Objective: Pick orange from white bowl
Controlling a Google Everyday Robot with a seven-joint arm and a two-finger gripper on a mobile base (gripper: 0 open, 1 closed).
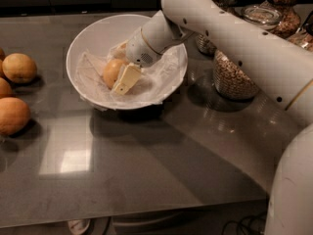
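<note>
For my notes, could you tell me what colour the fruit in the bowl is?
Yellow-orange fruit, camera view; the gripper is at it in the bowl.

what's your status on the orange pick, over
Gripper down inside white bowl, right against the orange. Orange low in the bowl on the paper sheet. Nothing blocking; cereal jars and other fruits stand outside the bowl.
</note>
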